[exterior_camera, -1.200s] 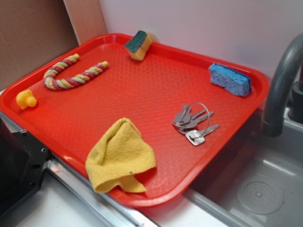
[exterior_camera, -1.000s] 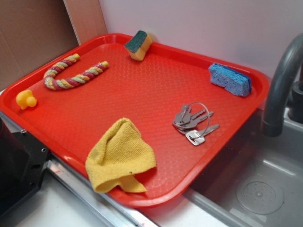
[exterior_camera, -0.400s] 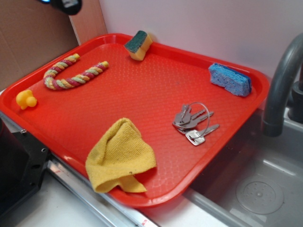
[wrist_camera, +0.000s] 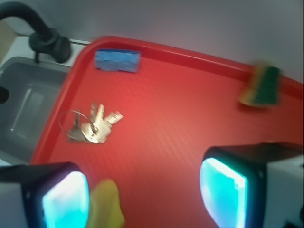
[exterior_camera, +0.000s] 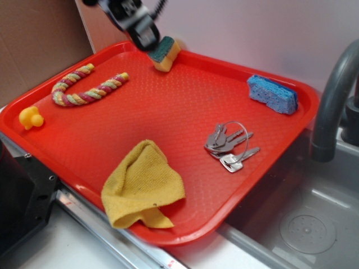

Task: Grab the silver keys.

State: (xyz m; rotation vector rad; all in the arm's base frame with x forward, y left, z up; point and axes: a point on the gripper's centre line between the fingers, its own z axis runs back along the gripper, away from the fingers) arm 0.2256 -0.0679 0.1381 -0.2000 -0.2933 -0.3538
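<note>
Near the tray's [exterior_camera: 185, 95] sink-side edge, the silver keys [exterior_camera: 229, 145] are lying flat, well apart from the tool [exterior_camera: 140, 28], which is hanging over the far rim with its pads [wrist_camera: 222, 190] spread wide. Thin keys could be slipping from a shallow pinch, or the yellow cloth [exterior_camera: 143, 185] nearby could be catching.

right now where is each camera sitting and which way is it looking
exterior: fixed off the near side of the red tray, looking down across it toward the wall; the gripper enters at top, by the green-and-yellow sponge.
wrist: rides on the gripper, looking down past its two fingers at the tray floor.
shared: silver keys, blue sponge, yellow cloth, faucet.
</note>
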